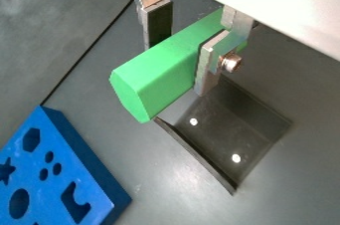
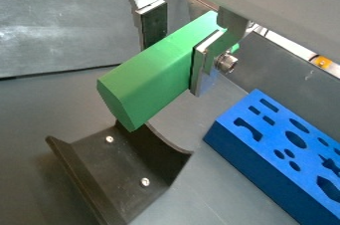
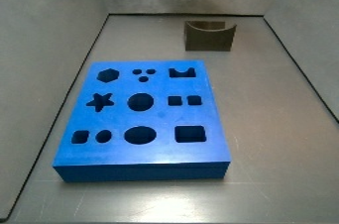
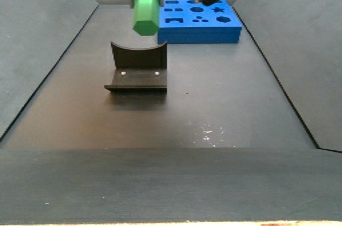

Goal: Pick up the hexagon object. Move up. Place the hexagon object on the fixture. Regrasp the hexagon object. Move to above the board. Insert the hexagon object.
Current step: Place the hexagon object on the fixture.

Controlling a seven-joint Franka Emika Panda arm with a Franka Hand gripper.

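Clamped between the flat silver fingers (image 1: 210,58) of the end effector (image 1: 184,38), the bright green hexagonal prism (image 1: 162,73) hangs in the air above the dark notched fixture (image 4: 135,68). Beyond it, well apart, the thick blue board with shaped holes (image 3: 143,117) lies flat on the tabletop (image 4: 201,120).

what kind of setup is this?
Likely a lab peg-insertion test cell: a walled dark work floor, a blue board with shaped holes, a notched fixture, and the pincer holding a green hexagon object above it.

Dark grey matte floor (image 3: 279,119), sloping grey side walls (image 3: 34,69), pale specks on the floor (image 4: 207,133)
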